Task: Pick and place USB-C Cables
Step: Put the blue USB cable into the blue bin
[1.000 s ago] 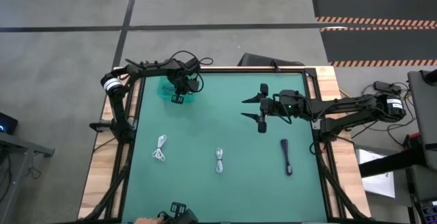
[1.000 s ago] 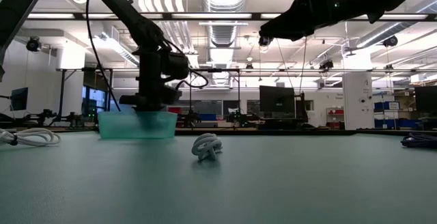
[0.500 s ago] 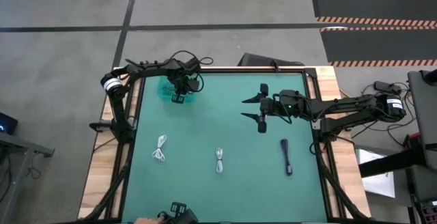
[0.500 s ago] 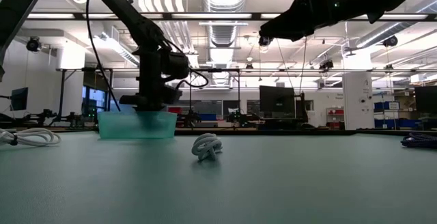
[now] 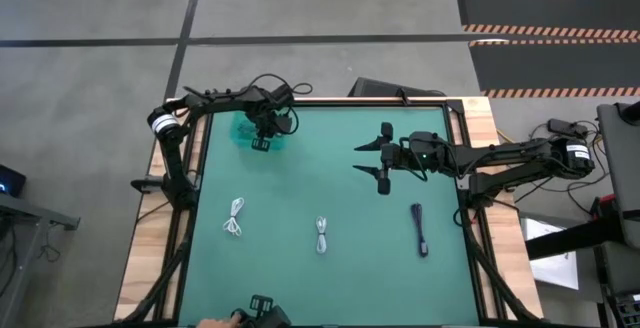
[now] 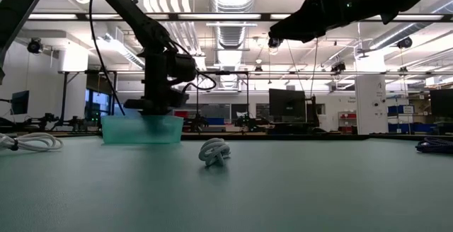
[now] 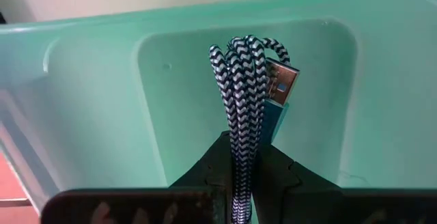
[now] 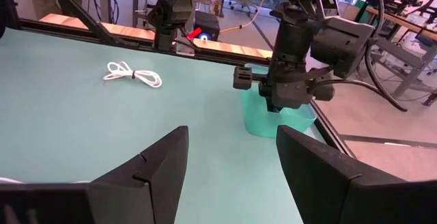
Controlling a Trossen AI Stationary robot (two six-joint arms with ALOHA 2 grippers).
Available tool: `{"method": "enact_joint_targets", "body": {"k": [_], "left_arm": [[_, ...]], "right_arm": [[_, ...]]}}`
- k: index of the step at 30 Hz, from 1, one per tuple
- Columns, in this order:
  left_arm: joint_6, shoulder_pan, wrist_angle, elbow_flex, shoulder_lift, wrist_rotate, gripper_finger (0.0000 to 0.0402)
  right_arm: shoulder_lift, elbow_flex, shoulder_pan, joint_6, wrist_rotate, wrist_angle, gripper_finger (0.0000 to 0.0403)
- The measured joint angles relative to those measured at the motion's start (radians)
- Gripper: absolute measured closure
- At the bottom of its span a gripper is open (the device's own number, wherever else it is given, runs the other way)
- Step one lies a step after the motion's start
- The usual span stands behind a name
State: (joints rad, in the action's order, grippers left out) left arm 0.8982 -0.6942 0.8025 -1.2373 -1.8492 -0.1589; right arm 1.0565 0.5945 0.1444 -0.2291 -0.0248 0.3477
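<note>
L claw (image 7: 244, 157) pinching braided cable (image 7: 246, 94) in smooth teal bin (image 7: 102, 94); R claw (image 8: 231, 159) wide

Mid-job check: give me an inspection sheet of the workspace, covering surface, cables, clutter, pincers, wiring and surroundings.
Surface: green table mat, wooden border.
Job's things: translucent teal plastic bin at the far left corner; two white coiled USB-C cables and one black bundled USB-C cable lie on the mat; a black-and-white braided USB-C cable is held over the bin.
Clutter: nothing seen.
Pincers: left pincer shut on the braided cable, down in the bin; right pincer open, raised over the mat's middle, empty.
Wiring: black arm wires loop above the left wrist.
Surroundings: workshop benches and monitors behind; a hand at the table's near edge.
</note>
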Motion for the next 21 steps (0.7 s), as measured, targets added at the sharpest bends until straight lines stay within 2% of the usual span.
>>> {"method": "enact_joint_targets", "body": {"k": [21], "left_arm": [[-0.002,0.0,-0.01,-0.004,0.0,-0.004,0.0384]], "right_arm": [[0.0,0.0,0.0,0.0,0.0,0.0,0.0188]]}}
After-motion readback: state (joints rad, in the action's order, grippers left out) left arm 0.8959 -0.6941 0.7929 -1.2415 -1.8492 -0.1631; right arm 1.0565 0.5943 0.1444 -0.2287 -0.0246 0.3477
